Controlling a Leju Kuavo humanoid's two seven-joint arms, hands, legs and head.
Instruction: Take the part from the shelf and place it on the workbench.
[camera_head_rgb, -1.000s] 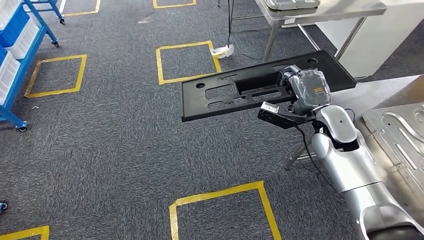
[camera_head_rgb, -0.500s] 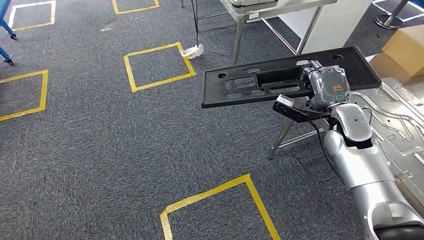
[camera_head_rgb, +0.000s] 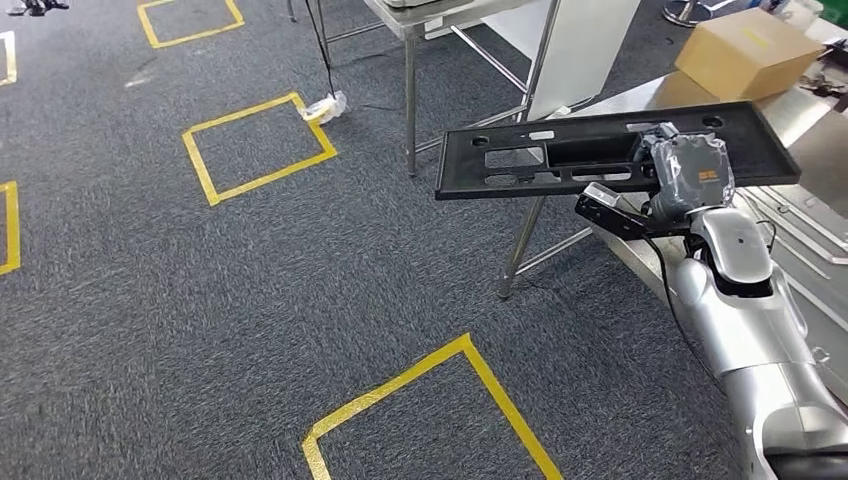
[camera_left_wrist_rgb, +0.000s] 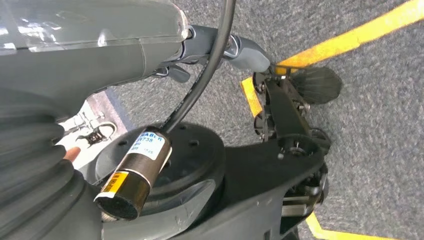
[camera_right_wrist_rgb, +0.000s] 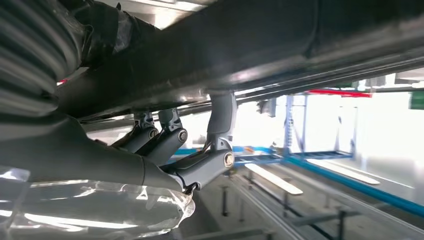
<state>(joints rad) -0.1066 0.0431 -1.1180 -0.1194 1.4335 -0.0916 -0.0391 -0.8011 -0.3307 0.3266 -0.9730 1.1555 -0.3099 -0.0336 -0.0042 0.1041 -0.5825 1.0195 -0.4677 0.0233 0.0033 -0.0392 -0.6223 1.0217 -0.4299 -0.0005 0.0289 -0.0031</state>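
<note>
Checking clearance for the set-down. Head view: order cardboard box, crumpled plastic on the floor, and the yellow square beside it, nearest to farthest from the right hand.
From the right hand, which holds the black part:
1. Cardboard box, beyond the hand on the workbench.
2. Crumpled plastic, on the carpet far to its left.
3. Yellow square, left of the plastic.

I see a steel worktop carrying a cardboard box, standing on grey carpet marked with yellow tape squares.

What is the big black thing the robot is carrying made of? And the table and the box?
The black part looks like moulded plastic: matte, with neat cut-outs. The workbench looks like steel: silvery and shiny. The box looks like plain brown cardboard. The right hand holds the part.
</note>
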